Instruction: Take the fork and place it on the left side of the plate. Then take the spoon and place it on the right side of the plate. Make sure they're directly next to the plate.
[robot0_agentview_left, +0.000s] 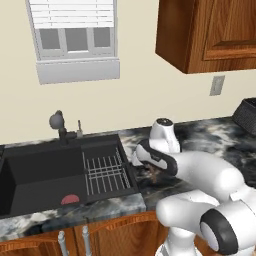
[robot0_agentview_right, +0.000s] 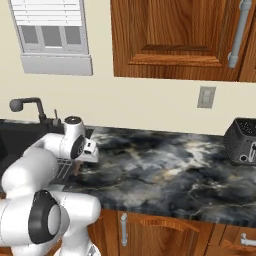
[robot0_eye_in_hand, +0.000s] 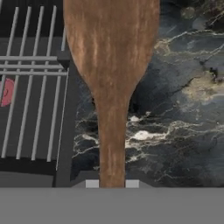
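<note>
One utensil matters at this moment: the spoon (robot0_eye_in_hand: 111, 78), dark brown and wood-grained, gripped in the closed tool (robot0_eye_in_hand: 112, 183), whose two small pale fingertips (robot0_eye_in_hand: 92, 183) pinch the handle from either side. In the hand view the spoon's long axis runs straight away from the tool, handle at the fingers and broad oval bowl at the far end, so it points where the hand points. Beneath it lies the dark marbled worktop (robot0_eye_in_hand: 183, 131), and to one side the black sink (robot0_eye_in_hand: 26, 131) with its wire rack (robot0_eye_in_hand: 35, 65). In the right base view the tool (robot0_agentview_right: 82, 162) hangs low over the worktop just beside the sink's edge. Neither the blue plate nor the orange fork can be made out, so which way the plate lies from the spoon cannot be told; the spoon probably needs carrying to it.
</note>
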